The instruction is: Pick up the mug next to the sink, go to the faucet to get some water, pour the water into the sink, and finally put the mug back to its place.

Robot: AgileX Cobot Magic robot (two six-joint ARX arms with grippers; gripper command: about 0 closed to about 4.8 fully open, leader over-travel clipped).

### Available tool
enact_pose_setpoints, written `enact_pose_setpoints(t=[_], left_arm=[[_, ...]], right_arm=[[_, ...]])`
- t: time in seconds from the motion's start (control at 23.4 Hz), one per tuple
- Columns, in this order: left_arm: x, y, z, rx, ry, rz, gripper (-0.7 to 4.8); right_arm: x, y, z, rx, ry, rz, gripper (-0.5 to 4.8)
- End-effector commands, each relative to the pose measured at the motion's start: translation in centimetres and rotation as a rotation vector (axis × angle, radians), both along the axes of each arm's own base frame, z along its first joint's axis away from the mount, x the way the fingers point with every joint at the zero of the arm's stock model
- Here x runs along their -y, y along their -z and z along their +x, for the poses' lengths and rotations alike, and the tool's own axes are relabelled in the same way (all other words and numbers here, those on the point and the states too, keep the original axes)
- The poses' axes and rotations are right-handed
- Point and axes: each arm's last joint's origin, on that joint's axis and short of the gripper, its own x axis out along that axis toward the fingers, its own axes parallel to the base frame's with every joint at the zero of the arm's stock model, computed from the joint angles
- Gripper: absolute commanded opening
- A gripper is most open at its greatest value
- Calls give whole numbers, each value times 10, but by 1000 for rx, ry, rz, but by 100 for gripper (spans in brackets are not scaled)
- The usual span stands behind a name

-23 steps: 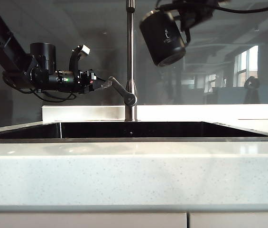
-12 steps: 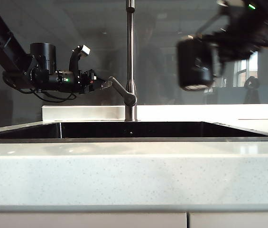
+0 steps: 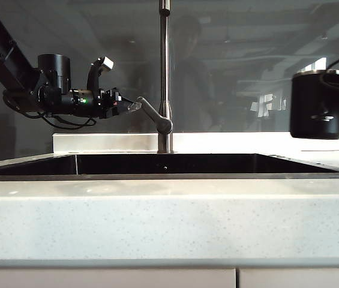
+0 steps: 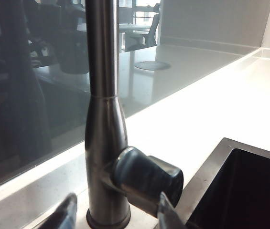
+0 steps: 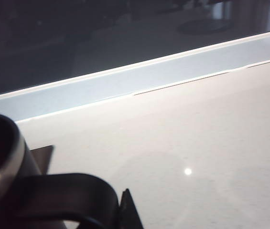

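Mug (image 3: 317,105) now hangs upright at the far right over the worktop (image 3: 169,210), clear of the sink (image 3: 169,163), carried by the right end effector (image 5: 91,210) clamped on its handle. A second ago it tilted beside the faucet (image 3: 165,72). Pouring looks finished; set-down remains. The left end effector (image 4: 118,212) stays spread around the faucet lever.

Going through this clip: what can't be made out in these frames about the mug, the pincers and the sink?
- Right pincer: its arm is cut off by the exterior view's right edge; the mug handle hides its grip in the right wrist view.
- Mug contents: hidden by its wall in the exterior view; cropped in the right wrist view.
- Sink bottom: hidden behind the front rim in the exterior view.
- Left pincer: only finger edges show beside the faucet lever; contact unclear.
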Motion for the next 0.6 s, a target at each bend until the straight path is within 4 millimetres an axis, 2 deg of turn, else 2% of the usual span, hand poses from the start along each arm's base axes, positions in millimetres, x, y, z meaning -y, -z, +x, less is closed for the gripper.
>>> enact_pose_setpoints(t=[0.04, 0.26, 0.6], left_arm=[[1, -5, -1, 18, 5, -1, 210], [1, -5, -1, 17, 5, -1, 210], [1, -5, -1, 17, 5, -1, 210]], right_arm=[[6, -5, -4, 60, 19, -9, -2], [8, 1, -5, 31, 22, -105, 4], [8, 12, 1, 40, 0, -107, 12]])
